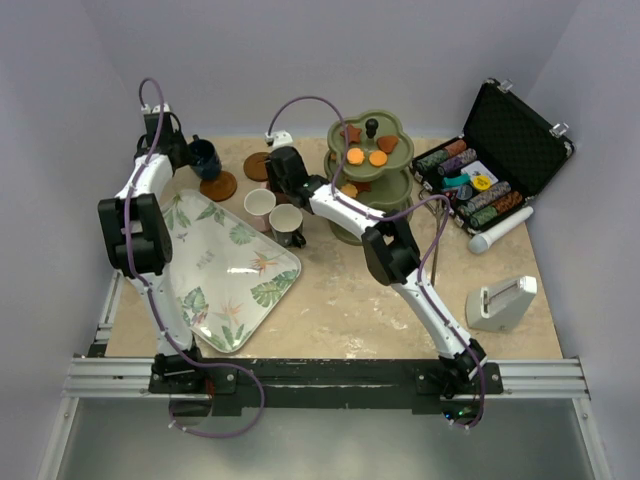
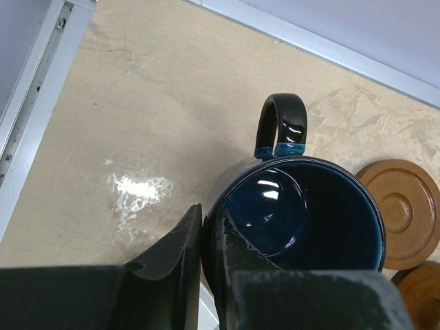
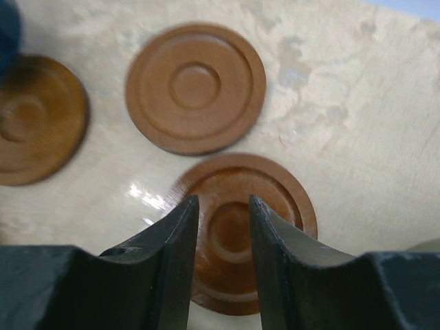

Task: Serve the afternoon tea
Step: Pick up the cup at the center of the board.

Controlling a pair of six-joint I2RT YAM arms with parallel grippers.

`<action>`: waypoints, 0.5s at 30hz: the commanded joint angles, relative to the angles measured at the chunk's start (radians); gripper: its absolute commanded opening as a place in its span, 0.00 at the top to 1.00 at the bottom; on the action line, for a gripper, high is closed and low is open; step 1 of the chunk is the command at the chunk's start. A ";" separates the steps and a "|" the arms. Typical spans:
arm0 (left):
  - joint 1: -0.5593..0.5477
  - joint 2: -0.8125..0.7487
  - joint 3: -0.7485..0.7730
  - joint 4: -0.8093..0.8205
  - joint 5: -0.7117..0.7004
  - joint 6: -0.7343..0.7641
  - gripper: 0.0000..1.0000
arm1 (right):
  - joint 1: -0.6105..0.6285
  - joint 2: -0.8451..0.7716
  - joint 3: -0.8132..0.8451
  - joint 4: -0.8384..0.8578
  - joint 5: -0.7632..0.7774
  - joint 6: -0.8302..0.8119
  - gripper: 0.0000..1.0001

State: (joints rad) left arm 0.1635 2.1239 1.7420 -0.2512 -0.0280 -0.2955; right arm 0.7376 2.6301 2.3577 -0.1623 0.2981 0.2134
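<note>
My left gripper (image 2: 210, 223) is shut on the rim of the navy cup (image 2: 302, 206), one finger inside and one outside. In the top view the cup (image 1: 205, 158) is at the back left, just behind a brown saucer (image 1: 218, 185). My right gripper (image 3: 223, 206) is open, its jaws straddling the middle of a brown saucer (image 3: 240, 230) just above it. Two more saucers (image 3: 196, 86) (image 3: 34, 120) lie beyond. The pinkish-white cup (image 1: 260, 208) and cream cup (image 1: 286, 224) stand beside the tray. The olive-green stand (image 1: 368, 175) holds orange and brown biscuits (image 1: 355, 155).
The leaf-patterned white tray (image 1: 225, 270) lies at the front left. An open black case of poker chips (image 1: 490, 170) sits at the back right, with a white cylinder (image 1: 500, 230) and a white holder (image 1: 500, 303) in front of it. Walls close in at the back and sides.
</note>
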 commanded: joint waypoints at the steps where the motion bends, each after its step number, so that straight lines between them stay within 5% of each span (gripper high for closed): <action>1: 0.002 -0.131 -0.010 0.107 0.023 -0.016 1.00 | 0.009 -0.051 -0.104 0.055 0.070 -0.035 0.61; 5: 0.001 -0.142 -0.019 0.109 0.023 -0.014 1.00 | 0.020 -0.114 -0.213 0.136 0.087 -0.055 0.58; 15: 0.002 -0.170 -0.053 0.124 0.046 -0.016 1.00 | 0.020 -0.108 -0.192 0.050 0.110 -0.088 0.54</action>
State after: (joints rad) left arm 0.1635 2.0487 1.7008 -0.2340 -0.0093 -0.2955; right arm 0.7563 2.5832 2.1639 -0.0948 0.3794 0.1486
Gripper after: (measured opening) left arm 0.143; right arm 0.455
